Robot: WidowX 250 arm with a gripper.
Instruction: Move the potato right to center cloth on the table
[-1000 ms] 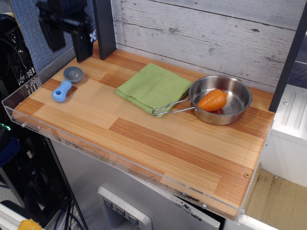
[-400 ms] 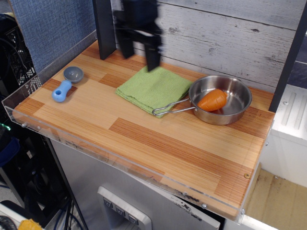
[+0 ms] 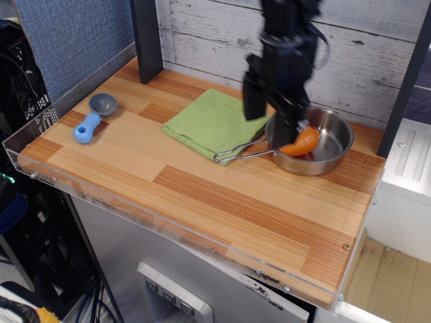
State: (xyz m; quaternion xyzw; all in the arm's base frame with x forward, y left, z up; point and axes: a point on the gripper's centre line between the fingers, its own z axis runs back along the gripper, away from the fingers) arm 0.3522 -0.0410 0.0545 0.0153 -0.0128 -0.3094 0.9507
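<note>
The orange potato (image 3: 304, 140) lies inside a steel pan (image 3: 335, 138) at the back right of the wooden table (image 3: 202, 195). The light-green cloth (image 3: 211, 121) lies folded just left of the pan, under the pan's wire handle. My black gripper (image 3: 274, 124) hangs open over the pan's left rim. One finger is over the cloth's right edge and the other hides the potato's left end. It holds nothing.
A blue scoop (image 3: 92, 120) with a grey bowl lies at the far left. A dark post (image 3: 146, 37) stands at the back left. A clear acrylic rim (image 3: 155, 222) runs along the front edge. A whitewashed plank wall is behind.
The gripper has swept from the far left, across the back of the table, to the right and down over the pan's left rim. The potato, pan and cloth have not moved.
</note>
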